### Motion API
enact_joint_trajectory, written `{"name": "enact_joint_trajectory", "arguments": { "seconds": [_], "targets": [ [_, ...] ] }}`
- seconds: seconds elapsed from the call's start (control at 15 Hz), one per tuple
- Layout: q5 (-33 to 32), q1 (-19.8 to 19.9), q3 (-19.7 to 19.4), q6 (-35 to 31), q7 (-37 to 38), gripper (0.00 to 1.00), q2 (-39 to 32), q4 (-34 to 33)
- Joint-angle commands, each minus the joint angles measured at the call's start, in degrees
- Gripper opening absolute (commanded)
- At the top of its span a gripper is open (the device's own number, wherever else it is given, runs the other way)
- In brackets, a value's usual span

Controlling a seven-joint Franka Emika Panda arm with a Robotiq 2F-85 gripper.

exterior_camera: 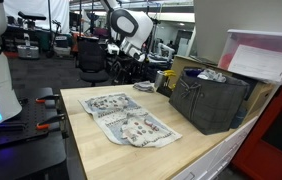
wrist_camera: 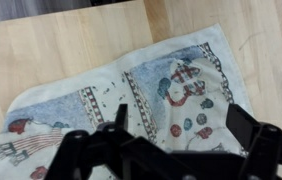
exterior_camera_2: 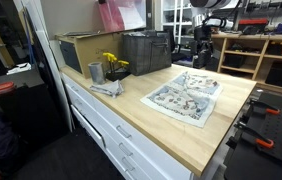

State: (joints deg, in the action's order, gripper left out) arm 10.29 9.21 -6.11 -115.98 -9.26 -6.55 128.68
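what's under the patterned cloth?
Only the wooden table shows around the cloth, which lies spread out, mostly flat. Whatever sits beneath it is covered; no clear bump shows. The open claw hovers above it.

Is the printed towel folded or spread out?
Spread out: the printed towel lies open and nearly flat on the wooden countertop in both exterior views.
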Motion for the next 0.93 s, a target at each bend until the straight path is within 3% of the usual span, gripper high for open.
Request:
{"name": "enact_joint_trajectory", "arguments": {
  "seconds": [0.0,0.27,0.33,0.87],
  "targets": [
    [-4.5,0.3,-1.3,2.7,-2.9,1.0,4.2,2.4],
    [-7.1,-0.1,-1.7,1.7,-0.6,1.0,7.3,4.0],
    [-5.9,-0.1,-1.6,1.7,-1.8,1.0,3.5,1.7],
    [-5.9,-0.1,-1.6,1.6,-1.8,1.0,3.2,1.7]
  ]
}}
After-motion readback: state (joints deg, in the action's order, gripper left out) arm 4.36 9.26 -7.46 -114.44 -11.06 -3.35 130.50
